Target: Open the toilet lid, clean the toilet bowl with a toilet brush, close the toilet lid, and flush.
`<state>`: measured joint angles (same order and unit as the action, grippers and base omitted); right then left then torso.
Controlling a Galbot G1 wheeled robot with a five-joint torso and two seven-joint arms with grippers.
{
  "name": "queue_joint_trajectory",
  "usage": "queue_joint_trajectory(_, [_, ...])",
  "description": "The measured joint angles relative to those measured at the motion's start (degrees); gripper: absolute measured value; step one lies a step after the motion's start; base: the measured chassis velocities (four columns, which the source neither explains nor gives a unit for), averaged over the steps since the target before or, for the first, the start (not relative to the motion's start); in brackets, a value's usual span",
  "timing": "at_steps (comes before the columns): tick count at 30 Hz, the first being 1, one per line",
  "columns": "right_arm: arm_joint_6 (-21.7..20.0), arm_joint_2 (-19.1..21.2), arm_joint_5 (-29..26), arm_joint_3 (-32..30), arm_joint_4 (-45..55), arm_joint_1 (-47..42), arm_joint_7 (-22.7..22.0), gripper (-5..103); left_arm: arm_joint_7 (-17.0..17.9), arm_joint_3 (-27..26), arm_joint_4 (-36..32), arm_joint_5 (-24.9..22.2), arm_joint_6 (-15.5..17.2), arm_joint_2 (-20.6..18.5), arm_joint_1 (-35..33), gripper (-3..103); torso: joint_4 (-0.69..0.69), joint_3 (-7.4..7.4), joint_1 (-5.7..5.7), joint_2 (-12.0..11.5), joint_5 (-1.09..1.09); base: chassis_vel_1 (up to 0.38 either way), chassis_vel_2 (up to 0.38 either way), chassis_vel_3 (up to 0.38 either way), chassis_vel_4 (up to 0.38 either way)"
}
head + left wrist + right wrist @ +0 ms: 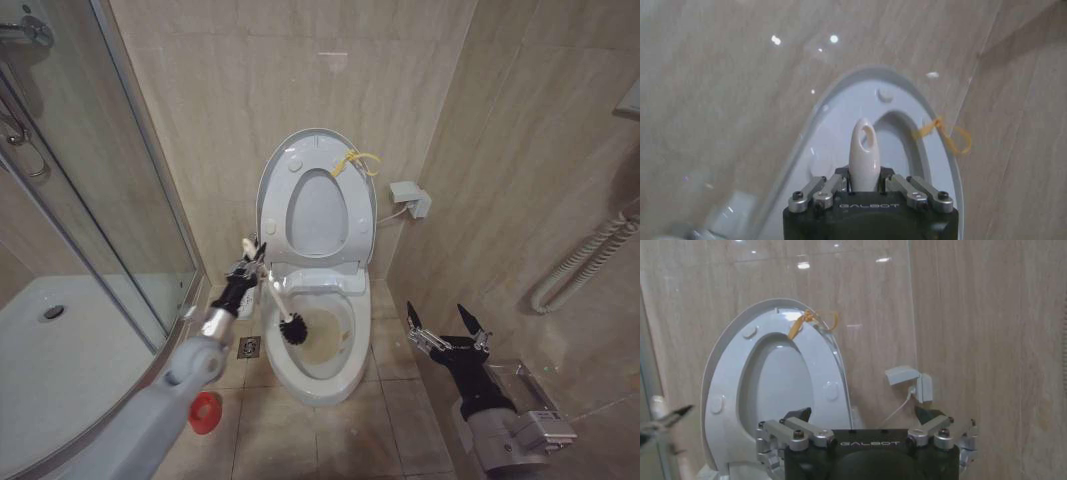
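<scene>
Standing at the far left of the head view is a glass shower door [90,200] with a white shower tray [60,350] below it. On the tiled floor just beside the tray's curved edge sits a small red cup [204,412], and a square floor drain [250,347] lies near the foot of the toilet. The left arm reaches forward over this spot, and its left pincer [252,263] is clamped on the pale handle of the toilet brush [281,308]; in the left wrist view the handle's rounded knob with its hole sticks up between the closed fingers [833,192]. The brush slants down to the right, with its black bristle head inside the toilet bowl [325,385], at the bowl's left inner wall and above the yellowish-brown stain. Behind the bowl the toilet lid [280,165] stands upright against the beige wall with the seat raised in front of it, and a yellow cord loop [358,162] hangs at its upper edge. A small white box [411,198] with a cable is fixed on the wall to the right of the lid. Farther right and lower, the right pincer [447,325] hovers beside the bowl, well apart from it, with its two fingers spread wide and nothing between them.
</scene>
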<state>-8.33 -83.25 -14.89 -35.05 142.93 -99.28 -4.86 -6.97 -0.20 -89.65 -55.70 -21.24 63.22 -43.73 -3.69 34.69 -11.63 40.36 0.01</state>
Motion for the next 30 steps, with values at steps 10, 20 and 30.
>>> queue_joint_trajectory(10, [0.0, -0.01, 0.0, -0.01, 0.0, 0.0, 0.0, 100, -5.2, 4.74, 21.93, 4.58, -7.93, 10.5, 6.11, 26, 0.03, 0.0, 0.0, 0.0, 0.0, 0.0, 0.0, 0.0, 0.0])
queue_joint_trajectory(20, [0.0, -0.01, 0.0, -0.01, 0.0, 0.0, 0.0, 100, -6.93, 5.35, 30.99, 4.32, -8.94, 13.71, 7.45, 26, 0.02, 0.0, 0.0, 0.0, 0.01, 0.0, 0.0, 0.0, 0.0])
queue_joint_trajectory(30, [0.0, -0.01, 0.0, -0.01, 0.0, 0.0, 0.0, 100, -7.63, 5.54, 36.66, 7.95, -10.31, 16.56, 6.75, 26, 0.02, -0.01, 0.0, 0.01, 0.0, 0.0, 0.0, 0.0, 0.0])
